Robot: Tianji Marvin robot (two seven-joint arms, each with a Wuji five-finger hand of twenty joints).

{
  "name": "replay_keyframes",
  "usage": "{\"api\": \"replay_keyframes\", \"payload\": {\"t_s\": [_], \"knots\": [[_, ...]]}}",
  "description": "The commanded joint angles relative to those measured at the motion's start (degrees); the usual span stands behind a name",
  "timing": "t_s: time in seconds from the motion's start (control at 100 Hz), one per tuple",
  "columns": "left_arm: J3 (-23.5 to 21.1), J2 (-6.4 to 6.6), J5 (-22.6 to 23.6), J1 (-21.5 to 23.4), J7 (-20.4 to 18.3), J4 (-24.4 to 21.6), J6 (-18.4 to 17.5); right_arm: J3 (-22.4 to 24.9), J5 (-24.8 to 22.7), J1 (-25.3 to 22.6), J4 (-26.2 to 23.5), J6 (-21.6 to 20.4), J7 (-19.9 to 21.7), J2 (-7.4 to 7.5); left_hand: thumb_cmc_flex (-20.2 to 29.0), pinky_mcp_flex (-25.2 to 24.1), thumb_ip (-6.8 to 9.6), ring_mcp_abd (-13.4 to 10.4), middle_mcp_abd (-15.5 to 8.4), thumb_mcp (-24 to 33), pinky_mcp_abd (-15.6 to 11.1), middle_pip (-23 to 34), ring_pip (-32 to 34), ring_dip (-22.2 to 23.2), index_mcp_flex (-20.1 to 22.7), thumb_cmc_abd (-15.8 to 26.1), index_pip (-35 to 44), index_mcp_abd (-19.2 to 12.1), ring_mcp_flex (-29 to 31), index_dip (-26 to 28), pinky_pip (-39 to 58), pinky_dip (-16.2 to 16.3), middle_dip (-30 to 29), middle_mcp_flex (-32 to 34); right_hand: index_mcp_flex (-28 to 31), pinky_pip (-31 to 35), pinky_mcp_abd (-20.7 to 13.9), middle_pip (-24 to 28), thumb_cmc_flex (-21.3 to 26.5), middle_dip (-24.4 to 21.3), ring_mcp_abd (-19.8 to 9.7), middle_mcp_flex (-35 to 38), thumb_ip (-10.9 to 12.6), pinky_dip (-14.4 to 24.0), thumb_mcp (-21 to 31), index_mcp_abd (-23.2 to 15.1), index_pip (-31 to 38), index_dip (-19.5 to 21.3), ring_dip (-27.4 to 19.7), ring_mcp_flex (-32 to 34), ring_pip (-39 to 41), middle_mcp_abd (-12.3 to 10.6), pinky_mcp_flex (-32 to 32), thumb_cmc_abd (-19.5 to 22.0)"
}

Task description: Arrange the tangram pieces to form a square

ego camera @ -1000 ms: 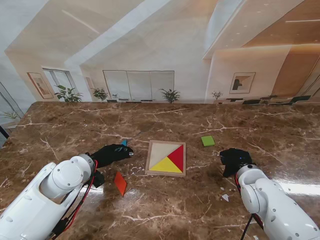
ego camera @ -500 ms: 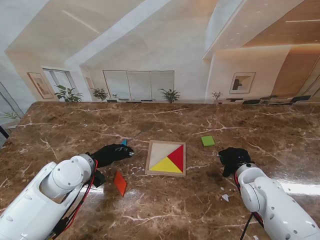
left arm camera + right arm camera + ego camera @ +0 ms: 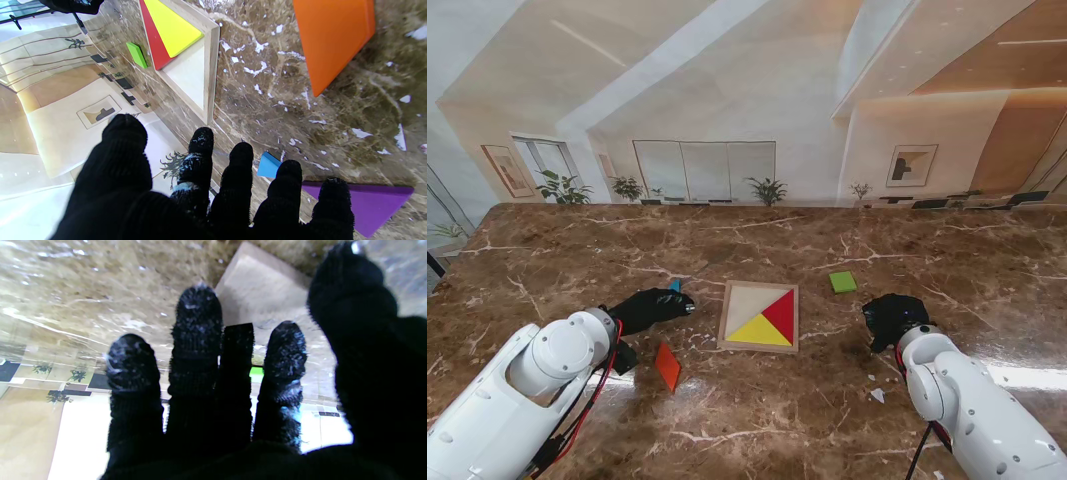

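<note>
Brown marble runs across the whole desk (image 3: pixel 757 400), polished enough to mirror the wall behind, and the puzzle sits mid-frame in the stand's view.

At the left of that view the black-gloved left hand (image 3: pixel 649 306) hovers above the desk, fingers spread and gripping nothing. Its wrist camera shows why it is parked there: a small blue tangram piece (image 3: pixel 269 165) and a purple triangular piece (image 3: pixel 373 203) lie just at its fingertips (image 3: pixel 241 156), so I judge it is lining up for one of them. Near it, toward the lower left of the stand's view, an orange flat piece (image 3: pixel 667 366) waits loose on the marble.

At centre, the square pale-wood tray (image 3: pixel 758 316) holds a yellow triangle (image 3: pixel 758 331) and a red triangle (image 3: pixel 781 313) meeting along one edge; the rest of the tray is bare, so the square is far from done.

Right of the tray, a green square piece (image 3: pixel 842 282) lies apart. The black-gloved right hand (image 3: pixel 895 316) rests on the desk at the right, fingers extended and empty, seemingly aimed at the green piece.
</note>
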Motion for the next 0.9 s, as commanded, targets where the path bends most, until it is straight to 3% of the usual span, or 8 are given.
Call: {"api": "replay_keyframes", "payload": {"t_s": [0.0,0.36,0.73,0.89], "knots": [[0.20,0.06,0.04,0.16,-0.27,0.12,0.35,-1.30,0.64,-2.69,4.97,0.01,2.24,-0.40,0.80,0.07,1.06,-0.25,0.21,-1.63,-0.25,0.36,-0.73,-0.29,0.66,1.73,-0.26,-0.23,0.72,-1.21,-1.43,1.46,-0.11,0.61,-0.09,0.40,1.05,-4.53,6.36,-2.23,-0.39,9.22,4.14,-0.75,-1.16,-1.62,3.95,0.22,0.00,3.66,-1.23,1.71,2.43,3.14],[0.24,0.04,-0.01,0.18,-0.23,0.11,0.42,-0.70,2.72,-2.36,6.30,-1.75,0.27,-0.71,0.76,0.12,1.03,-0.23,0.40,-1.62,-0.24,0.42,-0.68,-0.27,0.90,1.70,-0.32,0.01,0.91,-1.27,-1.42,1.45,-0.10,0.83,-1.27,-0.73,0.77,-4.50,8.45,-1.63,-2.85,13.63,5.31,-1.28,-0.15,-0.80,6.49,-0.35,4.46,4.47,6.02,2.89,9.64,4.81],[0.00,0.02,0.00,0.39,-0.09,0.06,0.40,-0.15,4.43,-1.68,7.17,-3.84,-0.82,-0.96,0.75,0.15,1.03,-0.09,0.46,-1.56,-0.14,0.44,-0.63,-0.24,0.98,1.66,-0.40,0.16,1.07,-1.32,-1.41,1.43,-0.10,0.90,-3.22,-1.63,1.45,-5.34,9.11,-1.29,-2.07,14.49,6.83,-1.18,0.86,-2.00,2.70,-3.12,4.26,4.39,6.10,3.85,9.66,9.90],[-0.04,0.02,0.02,0.39,-0.09,0.12,0.29,-0.37,4.94,-1.19,7.97,-4.35,-1.27,-1.00,0.75,0.20,1.02,-0.06,0.45,-1.54,-0.13,0.43,-0.62,-0.24,1.04,1.64,-0.42,0.13,1.10,-1.33,-1.39,1.43,-0.10,0.89,-3.59,-1.64,1.70,-5.12,8.97,-0.30,-1.88,14.83,7.62,-0.86,1.65,-1.99,-0.06,-6.12,4.52,4.28,6.95,3.94,9.61,12.51]]}}
